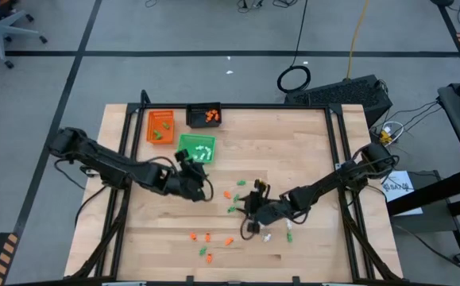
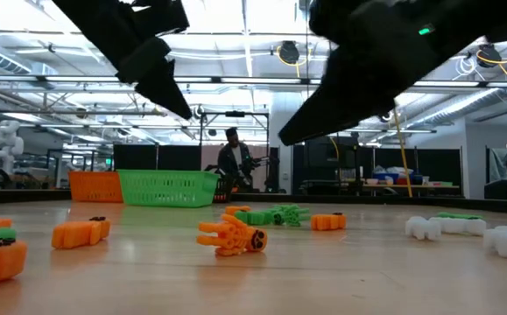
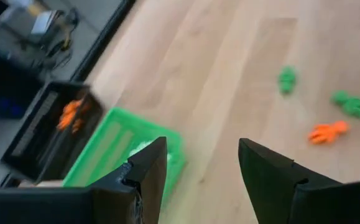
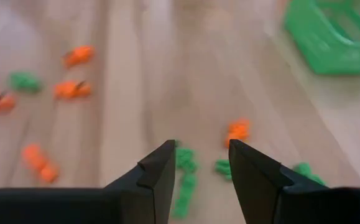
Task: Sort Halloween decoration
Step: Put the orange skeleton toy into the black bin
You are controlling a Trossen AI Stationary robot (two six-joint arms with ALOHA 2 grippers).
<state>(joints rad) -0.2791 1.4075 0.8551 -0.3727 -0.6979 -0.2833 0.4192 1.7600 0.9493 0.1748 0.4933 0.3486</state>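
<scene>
The Halloween decoration is a scatter of tiny orange, green and white pieces lying on the wooden table (image 1: 309,151), around the middle (image 1: 230,195) and toward the near edge (image 1: 206,237). My left gripper (image 3: 201,162) hovers open and holds nothing just near the green tray (image 3: 120,146), left of the scatter. My right gripper (image 4: 201,158) is open above the middle pieces, with a green piece (image 4: 184,163) and an orange piece (image 4: 237,132) on the table just past its fingertips. In the low view both grippers hang clear above the table.
Three small trays stand at the far left of the table: an orange tray (image 1: 160,125), a black tray (image 1: 204,116) with orange pieces in it, and a green tray (image 1: 196,148) with white pieces in it. A person (image 2: 234,162) is in the room beyond the table.
</scene>
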